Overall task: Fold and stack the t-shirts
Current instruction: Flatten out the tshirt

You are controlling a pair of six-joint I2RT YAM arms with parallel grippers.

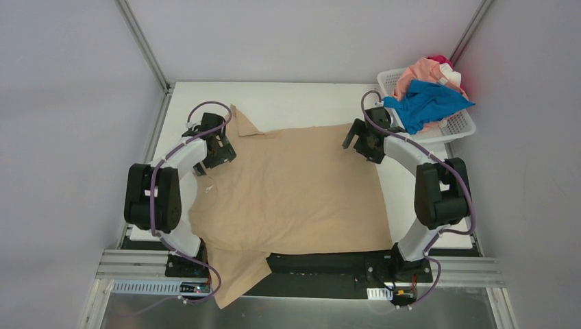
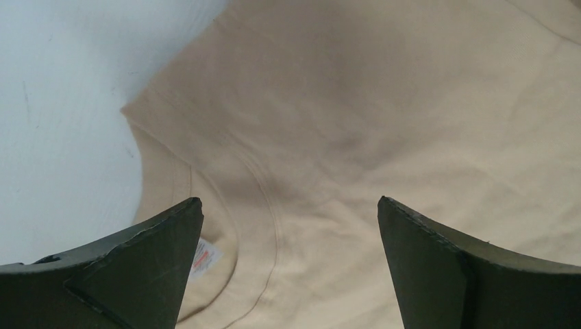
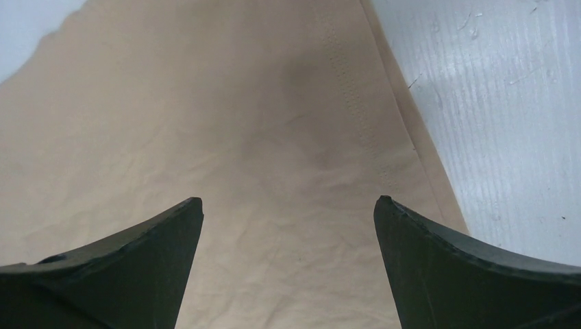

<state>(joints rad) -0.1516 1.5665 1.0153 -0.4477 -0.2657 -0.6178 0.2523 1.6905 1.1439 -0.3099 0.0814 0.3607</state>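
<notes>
A tan t-shirt lies spread flat across the table, one sleeve hanging over the near edge. My left gripper is open above its collar and far-left shoulder; the left wrist view shows the shirt with the neck seam and a white label below the open jaws. My right gripper is open above the shirt's far-right corner; the right wrist view shows the cloth and its stitched hem beside bare table. Blue, salmon pink and red shirts lie piled in the basket.
A white lattice basket stands at the far right corner of the white table. Grey walls and metal posts close in the back and sides. A metal rail runs along the near edge by the arm bases.
</notes>
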